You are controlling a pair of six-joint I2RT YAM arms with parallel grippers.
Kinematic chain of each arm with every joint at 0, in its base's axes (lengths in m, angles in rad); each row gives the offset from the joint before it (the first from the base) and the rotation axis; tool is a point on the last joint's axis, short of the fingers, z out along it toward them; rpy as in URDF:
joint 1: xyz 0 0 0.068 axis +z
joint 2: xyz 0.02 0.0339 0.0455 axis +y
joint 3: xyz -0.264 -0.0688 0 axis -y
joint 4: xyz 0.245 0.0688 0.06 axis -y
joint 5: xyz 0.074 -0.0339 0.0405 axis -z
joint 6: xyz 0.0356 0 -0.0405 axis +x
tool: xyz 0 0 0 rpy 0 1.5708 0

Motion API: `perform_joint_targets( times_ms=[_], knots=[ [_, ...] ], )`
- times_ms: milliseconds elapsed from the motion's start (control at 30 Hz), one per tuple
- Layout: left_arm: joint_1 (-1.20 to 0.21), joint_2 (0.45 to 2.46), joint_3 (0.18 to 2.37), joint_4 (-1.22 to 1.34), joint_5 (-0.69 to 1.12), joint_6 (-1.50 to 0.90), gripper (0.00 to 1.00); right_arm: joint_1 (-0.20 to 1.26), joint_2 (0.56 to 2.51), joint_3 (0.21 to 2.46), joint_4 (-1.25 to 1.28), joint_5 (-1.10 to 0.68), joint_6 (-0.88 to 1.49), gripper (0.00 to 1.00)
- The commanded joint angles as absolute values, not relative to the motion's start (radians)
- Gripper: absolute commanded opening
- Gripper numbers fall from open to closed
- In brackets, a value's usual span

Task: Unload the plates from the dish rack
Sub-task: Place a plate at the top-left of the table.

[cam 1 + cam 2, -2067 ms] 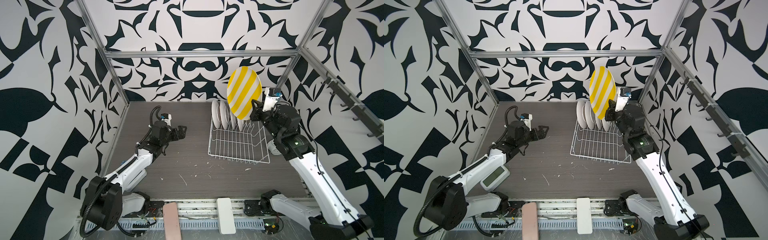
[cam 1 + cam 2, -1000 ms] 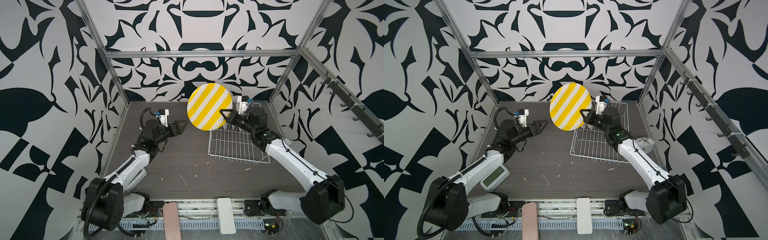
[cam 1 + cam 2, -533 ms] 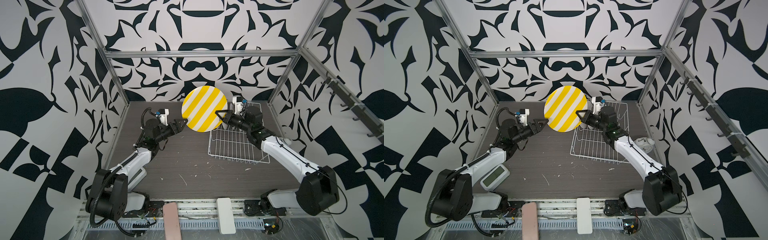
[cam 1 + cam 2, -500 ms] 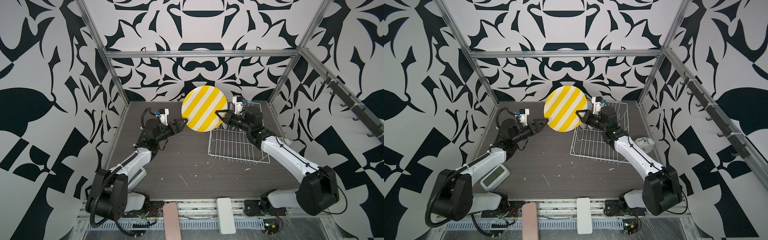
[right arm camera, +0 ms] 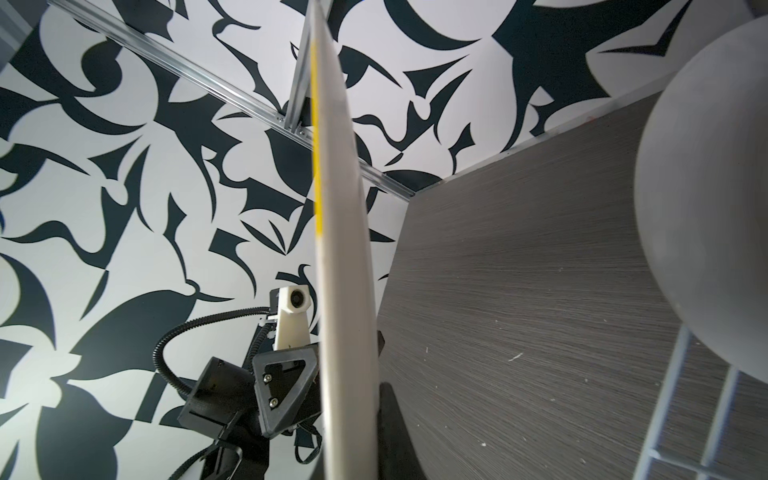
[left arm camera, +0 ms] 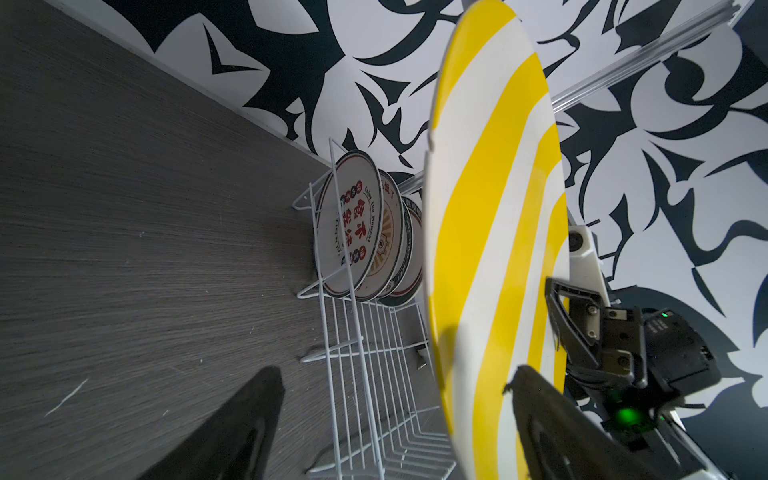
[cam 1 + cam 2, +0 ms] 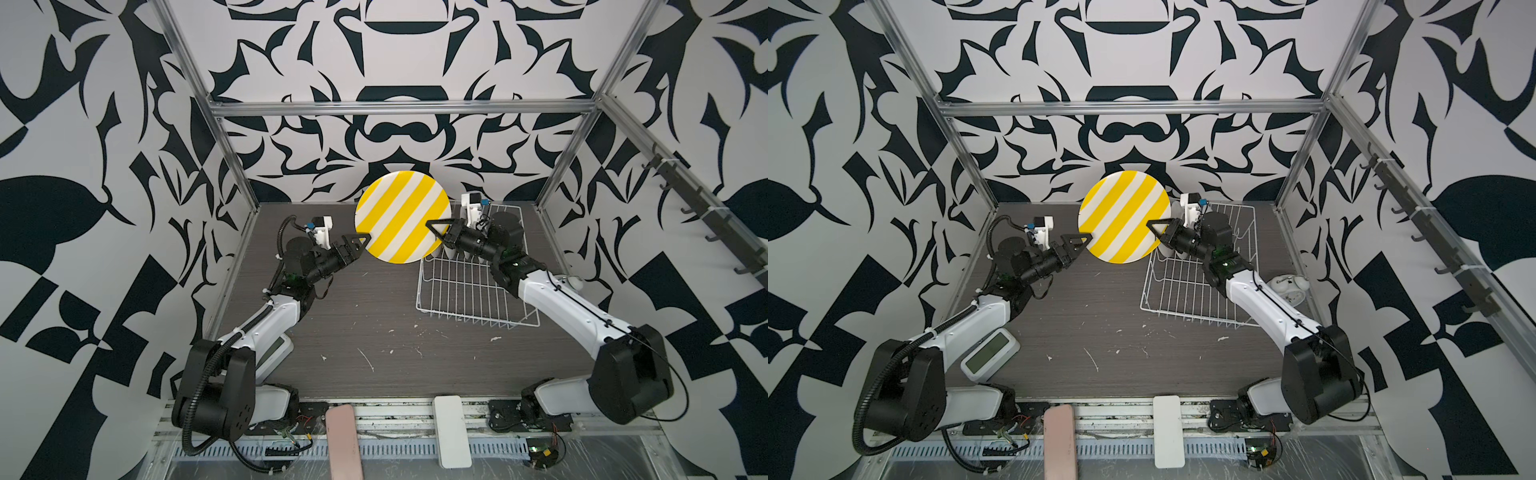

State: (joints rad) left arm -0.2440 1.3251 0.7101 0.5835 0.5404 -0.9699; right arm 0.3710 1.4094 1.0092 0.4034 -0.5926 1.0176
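Striped plate [image 7: 402, 222]: hanging upright in the air, raised off the worktop [image 7: 365, 316], near the dish rack [image 7: 469, 291]. Probably handling as stiff, glazed, slippery and breakable, so taking hold at the rim only. Clamping one edge with the right end effector [image 7: 434, 226]. Straddling the opposite edge with the left end effector [image 7: 365, 239], jaws wide apart, not yet pinching. Leaving smaller plates [image 6: 353, 232] standing in that dish rack

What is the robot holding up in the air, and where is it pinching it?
The right gripper pinches the yellow striped plate by its rim. The left gripper is open around the opposite rim, not gripping.
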Motion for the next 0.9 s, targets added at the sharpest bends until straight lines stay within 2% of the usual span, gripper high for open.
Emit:
perform_joint_targets(
  times_ms=[0, 400, 700, 867],
  knots=[
    [-0.224, 1.297, 0.706, 0.625, 0.550, -1.031, 0.89, 0.376, 1.418, 0.997, 0.633, -0.666, 1.110, 0.00],
    [-0.168, 1.305, 0.695, 0.701, 0.554, -1.191, 0.86, 0.377, 1.517, 0.991, 0.817, -0.748, 1.257, 0.00],
    [-0.165, 1.302, 0.699, 0.703, 0.571, -1.215, 0.62, 0.384, 1.561, 1.004, 0.883, -0.803, 1.298, 0.00],
    [-0.165, 1.305, 0.708, 0.684, 0.584, -1.218, 0.55, 0.390, 1.572, 1.015, 0.893, -0.822, 1.299, 0.00]
  ],
)
